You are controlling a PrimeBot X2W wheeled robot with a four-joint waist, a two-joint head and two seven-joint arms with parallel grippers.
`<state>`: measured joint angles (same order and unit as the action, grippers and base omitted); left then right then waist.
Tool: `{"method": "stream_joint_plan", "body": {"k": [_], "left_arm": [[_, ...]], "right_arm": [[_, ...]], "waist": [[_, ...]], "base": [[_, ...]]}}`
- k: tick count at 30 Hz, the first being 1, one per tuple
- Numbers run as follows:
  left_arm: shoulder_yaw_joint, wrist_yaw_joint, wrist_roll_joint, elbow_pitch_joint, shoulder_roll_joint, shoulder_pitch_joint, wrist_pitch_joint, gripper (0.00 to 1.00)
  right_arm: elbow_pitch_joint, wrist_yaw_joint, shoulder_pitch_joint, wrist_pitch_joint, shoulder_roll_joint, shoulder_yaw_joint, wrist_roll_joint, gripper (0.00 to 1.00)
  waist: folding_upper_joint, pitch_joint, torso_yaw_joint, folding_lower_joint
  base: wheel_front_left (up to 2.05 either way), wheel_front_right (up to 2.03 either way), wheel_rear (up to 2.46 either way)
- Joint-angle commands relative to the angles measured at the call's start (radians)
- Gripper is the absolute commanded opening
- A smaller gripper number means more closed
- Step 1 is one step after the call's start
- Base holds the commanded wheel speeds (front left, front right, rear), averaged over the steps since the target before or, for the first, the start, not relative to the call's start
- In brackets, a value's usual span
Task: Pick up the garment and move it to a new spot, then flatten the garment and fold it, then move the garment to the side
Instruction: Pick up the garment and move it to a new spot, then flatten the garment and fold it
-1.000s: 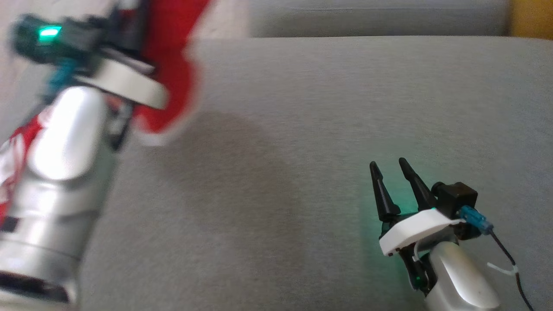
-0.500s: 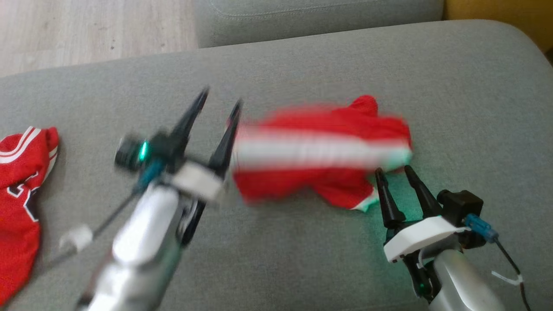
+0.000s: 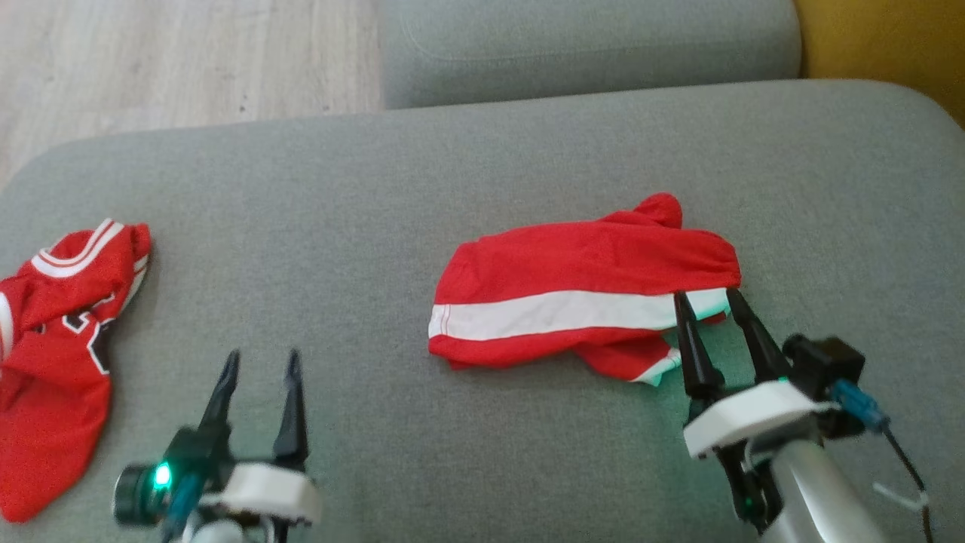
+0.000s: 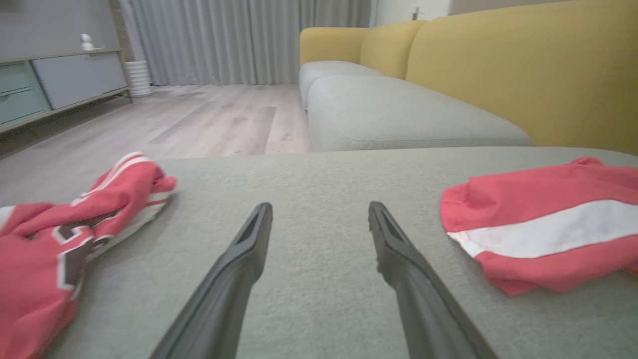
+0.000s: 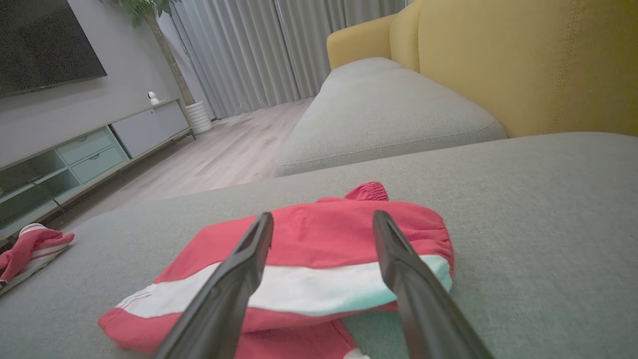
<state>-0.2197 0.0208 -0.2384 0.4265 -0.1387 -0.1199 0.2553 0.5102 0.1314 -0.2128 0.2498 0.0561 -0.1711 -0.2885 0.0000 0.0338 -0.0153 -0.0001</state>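
Garment (image 3: pixel 573 264) (red, white stripe) lies crumpled on the grey cushion (image 3: pixel 362 226); left jaws and right jaws spread, empty

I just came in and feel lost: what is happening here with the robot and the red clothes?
The robot is working on the red shorts, which lie crumpled on the grey sofa cushion, not yet flattened. Both grippers are open and empty: the right gripper points at the shorts' right end, the left gripper is apart from them. A red jersey lies further left.
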Motion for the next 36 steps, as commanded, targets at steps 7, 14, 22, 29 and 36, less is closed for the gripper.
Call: {"method": "stream_joint_plan", "body": {"k": [7, 14, 22, 29, 36], "left_arm": [[0.158, -0.007, 0.065, -0.108, 0.050, 0.116, 0.006, 1.00], [0.209, -0.037, 0.105, -0.106, 0.074, 0.166, 0.006, 1.00], [0.190, -0.079, 0.125, -0.079, 0.086, 0.120, 0.006, 1.00], [0.044, -0.131, 0.082, 0.017, 0.088, -0.040, 0.006, 1.00], [-0.077, -0.146, -0.032, 0.190, 0.088, -0.221, 0.006, 1.00]], "right_arm": [[-0.034, -0.001, 0.042, 0.012, -0.006, 0.008, 0.017, 1.00], [-0.030, -0.001, 0.073, 0.012, -0.006, 0.016, 0.019, 1.00], [-0.028, -0.001, 0.063, 0.012, -0.006, -0.003, 0.018, 1.00], [-0.028, -0.001, 0.035, 0.012, -0.006, -0.026, 0.033, 1.00], [-0.035, -0.001, -0.009, 0.012, -0.006, -0.035, 0.036, 1.00]], "waist": [[0.0000, -0.045, 0.019, 0.0001], [0.0000, -0.064, 0.025, 0.0001], [0.0000, -0.044, 0.009, 0.0001], [0.0000, 0.024, -0.048, 0.0001], [0.0000, 0.103, -0.137, 0.0001]], "base": [[0.00, 0.00, 0.00], [0.00, 0.00, 0.00], [0.00, 0.00, 0.00], [0.00, 0.00, 0.00], [0.00, 0.00, 0.00]]}}
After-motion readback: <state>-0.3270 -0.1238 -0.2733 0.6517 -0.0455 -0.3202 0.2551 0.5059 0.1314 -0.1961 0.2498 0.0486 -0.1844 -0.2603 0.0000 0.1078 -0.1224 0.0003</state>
